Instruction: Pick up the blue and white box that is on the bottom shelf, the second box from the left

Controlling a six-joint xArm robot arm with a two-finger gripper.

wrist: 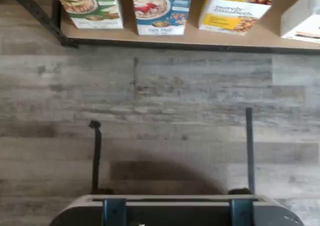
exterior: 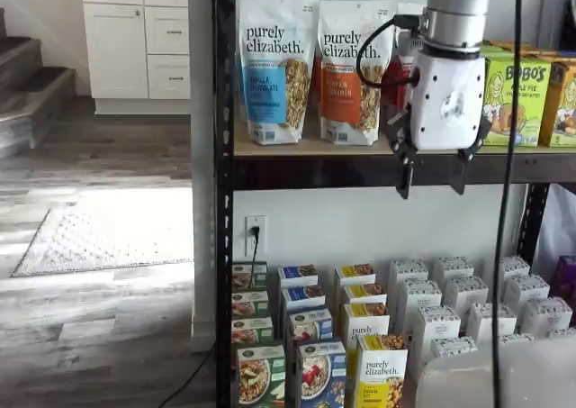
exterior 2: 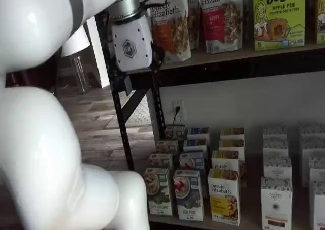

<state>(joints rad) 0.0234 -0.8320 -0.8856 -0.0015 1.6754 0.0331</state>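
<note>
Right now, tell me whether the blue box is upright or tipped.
Upright. The blue box stands on its base at the front of its row on the bottom shelf, front panel facing out.

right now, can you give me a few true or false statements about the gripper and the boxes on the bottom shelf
1. The gripper hangs up by the wooden tier, well above the bottom shelf. True.
2. The gripper is shut on the blue and white box. False: its fingers stand open and hold nothing; the box stands in its front row.
3. A green carton stands beside the blue and white box. True.
4. The carton on the blue box's other side is red. False: it is a yellow carton.
5. The blue and white box lies on its side. False: it stands upright.
</note>
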